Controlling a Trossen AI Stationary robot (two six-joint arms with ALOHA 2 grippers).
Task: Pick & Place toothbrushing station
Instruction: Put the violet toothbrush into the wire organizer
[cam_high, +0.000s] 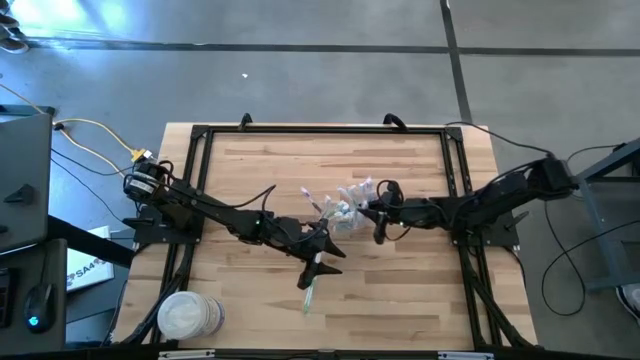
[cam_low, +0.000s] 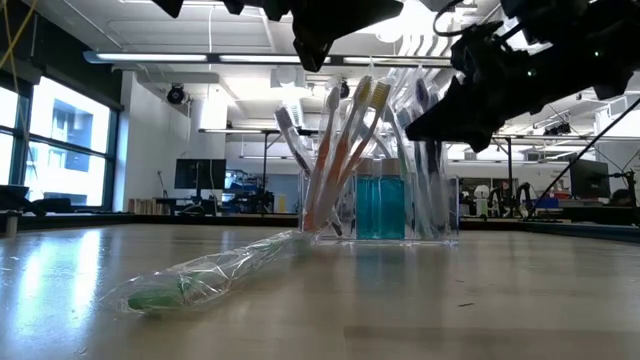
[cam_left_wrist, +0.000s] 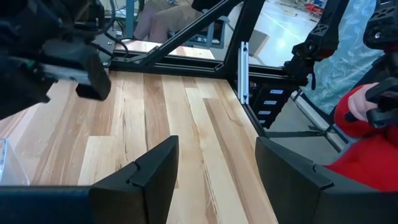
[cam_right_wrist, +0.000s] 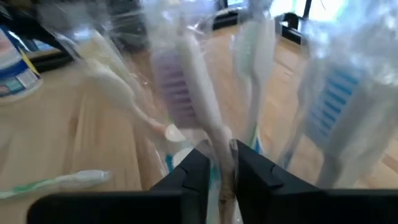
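A transparent container (cam_low: 380, 205) stands at the table's middle (cam_high: 345, 212). Several wrapped pastel toothbrushes stand in it heads up, with blue tubes (cam_low: 380, 205) at its bottom. My right gripper (cam_right_wrist: 222, 163) reaches it from the right (cam_high: 372, 212), shut on a white toothbrush with purple bristles (cam_right_wrist: 171, 87). A wrapped green toothbrush (cam_low: 200, 280) lies flat on the table in front of the container (cam_high: 310, 290). My left gripper (cam_left_wrist: 217, 168) hangs open above the table just left of the container (cam_high: 335, 248), with nothing between its fingers. My right gripper pinches the white toothbrush's handle (cam_right_wrist: 214, 140) below the head between its two fingers. The fingers come nearly level from the table's right and lie across the handle. The brush stands upright among the others in the container, still in its clear wrapper.
A white round tub (cam_high: 190, 315) sits at the table's near left corner. A black frame rail (cam_high: 320, 130) runs around the tabletop. A person in red (cam_left_wrist: 373, 124) is beyond the table's front edge. Bare wood lies near the front edge.
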